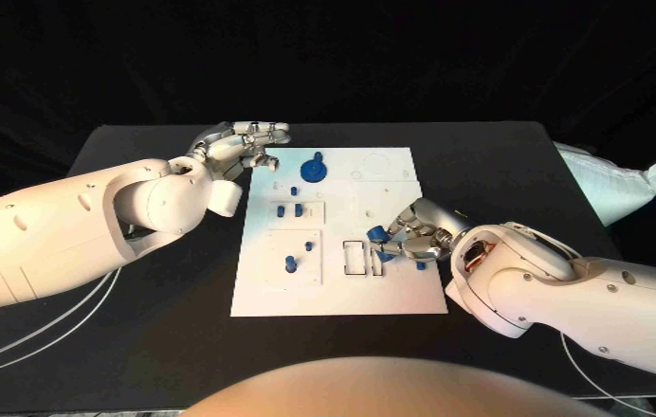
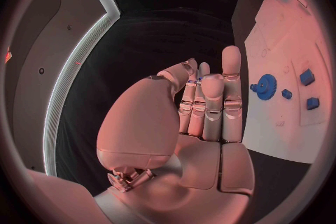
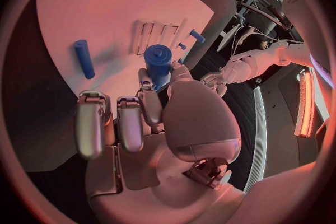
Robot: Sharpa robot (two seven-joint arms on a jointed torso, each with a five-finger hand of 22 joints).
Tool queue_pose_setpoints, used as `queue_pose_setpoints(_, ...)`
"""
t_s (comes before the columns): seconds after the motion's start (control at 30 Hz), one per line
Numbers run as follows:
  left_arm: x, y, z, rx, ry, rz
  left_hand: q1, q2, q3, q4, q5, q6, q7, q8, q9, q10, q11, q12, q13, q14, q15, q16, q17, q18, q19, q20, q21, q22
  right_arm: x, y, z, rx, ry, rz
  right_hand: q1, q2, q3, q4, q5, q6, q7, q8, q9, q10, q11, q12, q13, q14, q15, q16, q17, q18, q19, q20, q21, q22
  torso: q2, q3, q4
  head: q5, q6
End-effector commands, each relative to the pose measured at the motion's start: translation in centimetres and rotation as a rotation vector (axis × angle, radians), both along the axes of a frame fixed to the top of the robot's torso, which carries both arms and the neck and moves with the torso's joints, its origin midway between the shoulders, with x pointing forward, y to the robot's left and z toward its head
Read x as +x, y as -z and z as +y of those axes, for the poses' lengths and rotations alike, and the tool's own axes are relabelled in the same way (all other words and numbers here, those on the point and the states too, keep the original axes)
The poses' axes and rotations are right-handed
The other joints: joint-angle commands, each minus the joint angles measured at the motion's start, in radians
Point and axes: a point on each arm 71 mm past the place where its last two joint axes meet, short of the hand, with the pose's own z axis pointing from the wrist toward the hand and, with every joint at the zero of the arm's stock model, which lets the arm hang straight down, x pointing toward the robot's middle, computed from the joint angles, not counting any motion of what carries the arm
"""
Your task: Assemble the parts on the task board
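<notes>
The white task board lies mid-table. My right hand hovers over its right edge and pinches a stubby blue cylinder part beside two rectangular slots. My left hand is at the board's far left corner, fingers curled against the thumb, with nothing between them. A blue gear sits near it on the board. Small blue pegs stand in the left recesses, and another peg stands nearer me. A blue rod lies on the board.
The black table surrounds the board, with bare room on both sides. White cables trail off the front left. A pale cloth shape sits at the table's far right edge.
</notes>
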Motion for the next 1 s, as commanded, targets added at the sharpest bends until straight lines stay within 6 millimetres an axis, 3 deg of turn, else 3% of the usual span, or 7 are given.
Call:
queue_pose_setpoints(0.03,-0.1,-0.1,-0.3,-0.01,0.022,-0.007,0.01,0.003,-0.002,-0.005,0.005,-0.004,0.002,0.005,-0.001,-0.007,0.001,0.004,0.001,-0.007,0.0,-0.006,-0.001,0.011,-0.009,0.001,-0.005,-0.001,-0.2,0.5,0.8,-0.02,-0.047,0.072,-0.015,0.001,-0.007,0.002,-0.013,0.018,-0.013,0.005,0.017,0.001,-0.002,-0.007,-0.001,0.073,-0.005,0.004,0.086,-0.014,0.017,-0.006,0.004,0.025,0.0,-0.001,-0.0004,0.001,-0.001)
queue_pose_setpoints(0.57,-0.1,-0.1,-0.4,-0.012,0.026,-0.006,0.01,0.003,-0.002,-0.005,0.005,-0.004,0.002,0.005,-0.001,-0.007,0.001,0.004,0.001,-0.007,0.0,-0.006,-0.001,0.011,-0.009,0.001,-0.005,-0.001,0.3,1.2,2.6,-0.056,-0.109,0.09,-0.025,0.011,-0.014,0.002,-0.033,0.023,-0.016,0.006,0.022,0.003,-0.004,-0.012,-0.002,0.074,-0.008,0.005,0.089,-0.015,0.018,-0.008,0.005,0.027,0.001,0.001,-0.0016,0.01,-0.004)
queue_pose_setpoints(0.77,-0.2,-0.1,-0.5,-0.012,0.027,-0.006,0.01,0.003,-0.002,-0.005,0.005,-0.004,0.002,0.005,-0.001,-0.007,0.001,0.004,0.001,-0.007,0.0,-0.006,-0.001,0.011,-0.009,0.001,-0.005,-0.001,0.6,1.2,2.7,-0.059,-0.105,0.064,-0.07,0.017,-0.052,0.0,-0.178,0.022,-0.017,0.004,0.033,0.003,-0.004,-0.025,-0.005,0.074,-0.008,0.005,0.089,-0.014,0.017,-0.009,0.003,0.026,0.0,0.0005,-0.0018,0.009,-0.005)
queue_pose_setpoints(0.83,-0.2,-0.1,-0.5,-0.012,0.027,-0.005,0.01,0.003,-0.002,-0.005,0.005,-0.004,0.002,0.005,-0.001,-0.007,0.001,0.004,0.001,-0.007,0.0,-0.006,-0.001,0.011,-0.009,0.001,-0.005,-0.001,0.6,1.2,2.8,-0.062,-0.106,0.056,-0.104,0.018,-0.08,0.003,-0.271,0.02,-0.016,0.003,0.038,0.001,-0.004,-0.032,-0.007,0.073,-0.007,0.004,0.088,-0.014,0.016,-0.009,0.002,0.024,0.0,0.0006,-0.0019,0.009,-0.005)
queue_pose_setpoints(1.0,-0.1,-0.1,-0.5,-0.012,0.028,-0.005,0.01,0.003,-0.002,-0.005,0.005,-0.004,0.002,0.005,-0.001,-0.007,0.001,0.004,0.001,-0.007,0.0,-0.006,-0.001,0.011,-0.009,0.001,-0.005,-0.001,0.6,1.1,2.8,-0.068,-0.112,0.048,-0.157,0.015,-0.12,0.005,-0.364,0.016,-0.015,0.001,0.046,-0.003,-0.003,-0.046,-0.012,0.073,-0.006,0.003,0.086,-0.013,0.014,-0.008,0.0,0.022,0.001,0.0014,-0.0018,0.009,-0.005)
